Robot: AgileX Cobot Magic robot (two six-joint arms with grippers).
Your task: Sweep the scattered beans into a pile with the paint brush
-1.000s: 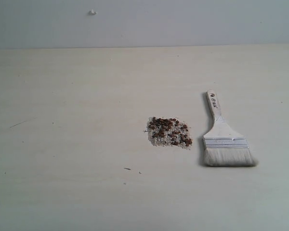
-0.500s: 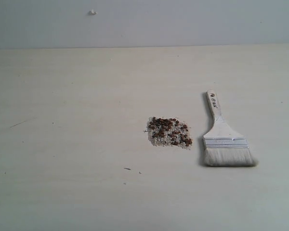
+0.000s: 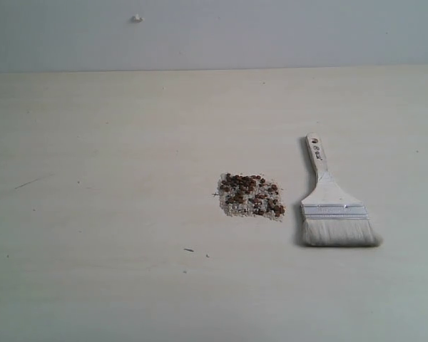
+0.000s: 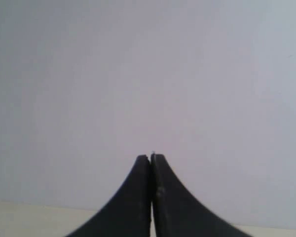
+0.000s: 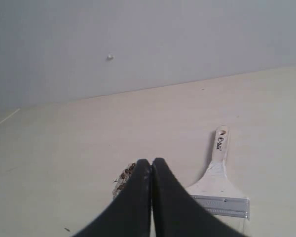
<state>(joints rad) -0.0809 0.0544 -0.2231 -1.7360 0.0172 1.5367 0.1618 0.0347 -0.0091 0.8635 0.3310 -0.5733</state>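
Where the pile (image 3: 251,197) sits, paint brush (image 3: 335,214) just beside, dark fleck (image 3: 189,250) nearby

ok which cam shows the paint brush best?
Exterior view: whole paint brush lying flat, beside the pile. Right wrist view catches mainly its handle and ferrule, partly behind the right end effector. Left wrist view shows none of it.

My left claw (image 4: 150,158): both black fingers (image 4: 135,197) are pressed together along their whole visible length, tips level, nothing between them. Beyond the tips, a plain pale grey wall (image 4: 148,74) fills most of the view. A narrow strip of cream table (image 4: 29,217) shows nearer, on either side of my fingers.
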